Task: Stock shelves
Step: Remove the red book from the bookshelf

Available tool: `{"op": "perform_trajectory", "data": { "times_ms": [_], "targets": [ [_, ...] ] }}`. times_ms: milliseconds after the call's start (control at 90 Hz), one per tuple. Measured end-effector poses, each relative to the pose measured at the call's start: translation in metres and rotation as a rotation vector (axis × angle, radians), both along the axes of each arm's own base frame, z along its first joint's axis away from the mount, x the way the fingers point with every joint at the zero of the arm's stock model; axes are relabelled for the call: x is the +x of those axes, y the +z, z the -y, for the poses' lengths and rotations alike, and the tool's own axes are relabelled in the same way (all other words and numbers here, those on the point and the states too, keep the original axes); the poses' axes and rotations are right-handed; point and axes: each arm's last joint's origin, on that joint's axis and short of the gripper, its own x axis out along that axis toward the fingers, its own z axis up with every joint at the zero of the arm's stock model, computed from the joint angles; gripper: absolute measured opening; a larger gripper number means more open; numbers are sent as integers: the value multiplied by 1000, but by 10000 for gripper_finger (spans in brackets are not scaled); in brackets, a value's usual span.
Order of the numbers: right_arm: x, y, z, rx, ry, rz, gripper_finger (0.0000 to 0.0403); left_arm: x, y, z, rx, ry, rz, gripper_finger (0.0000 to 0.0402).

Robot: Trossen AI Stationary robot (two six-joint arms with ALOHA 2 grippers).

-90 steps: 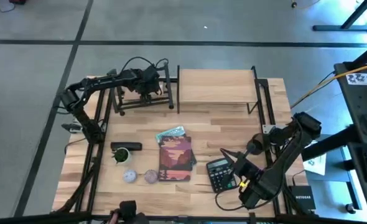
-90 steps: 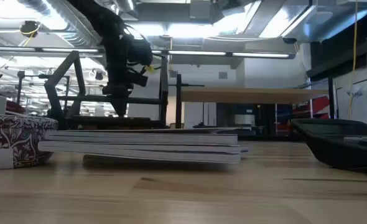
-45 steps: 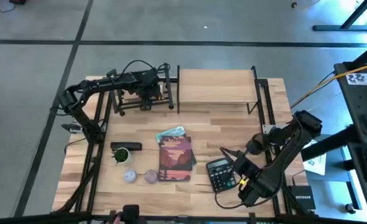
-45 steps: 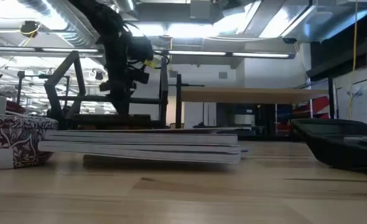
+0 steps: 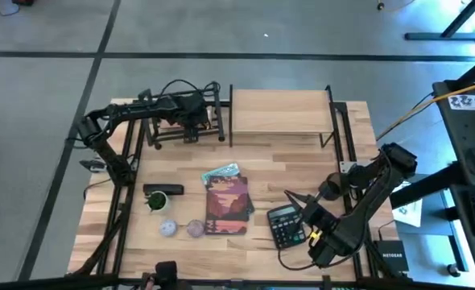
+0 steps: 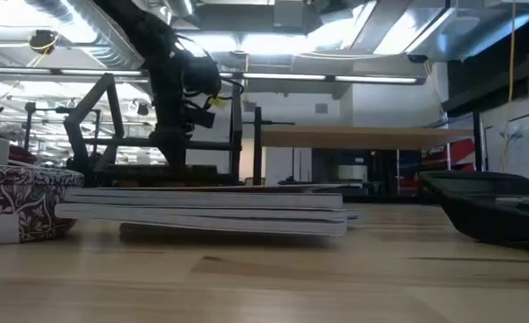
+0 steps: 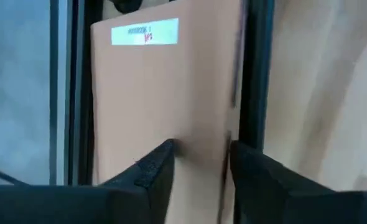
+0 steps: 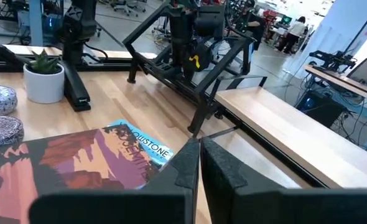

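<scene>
Books (image 5: 227, 203) are being left flat on the worktop (image 5: 262, 157), well apart from the left pincer (image 5: 191, 122), which is gripping a tan book (image 7: 162, 99) inside the black rack (image 5: 183, 133). Beside the calculator (image 5: 286, 225), the right pincer (image 5: 290, 197) is being kept closed.

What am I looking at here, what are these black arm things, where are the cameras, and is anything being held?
These are two robot arms at a wooden table. One camera looks down from above, one sits at tabletop height, and each wrist carries one. The left gripper is at the black book rack at the back, and its wrist camera shows its fingers on either side of a tan book there. The right gripper waits near the front, shut and empty. Beside the rack stands a light-wood shelf. On the table lie a stack of books, a calculator, a small potted plant and two round tins.
</scene>
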Motion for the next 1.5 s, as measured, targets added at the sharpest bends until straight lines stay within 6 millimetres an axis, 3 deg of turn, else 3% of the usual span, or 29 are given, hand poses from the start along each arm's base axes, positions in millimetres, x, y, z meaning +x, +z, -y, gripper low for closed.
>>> {"op": "perform_trajectory", "data": {
  "times_ms": [222, 422, 789, 1122, 1256, 1500],
  "targets": [
    [0, 0, 0, -1, 1, -1, 1, -1, 4, 1, 38, 19, -14, 13],
    [0, 0, 0, -1, 1, -1, 1, 4, 13, 6, 109, 17, -43, 5],
    [0, 0, -1, 8, 0, -3, 1, 26, 54, 11, 304, 32, -42, 1],
    [0, -1, -1, 13, -1, -10, 1, 29, 108, 30, 413, 168, -93, 0],
    [-5, -1, -5, 14, 23, -9, 1, 27, 135, 41, 407, 323, 56, 0],
    [-18, -1, -18, 19, 89, -6, 1, -2, 195, 80, 353, 506, 386, 0]
  ]
}}
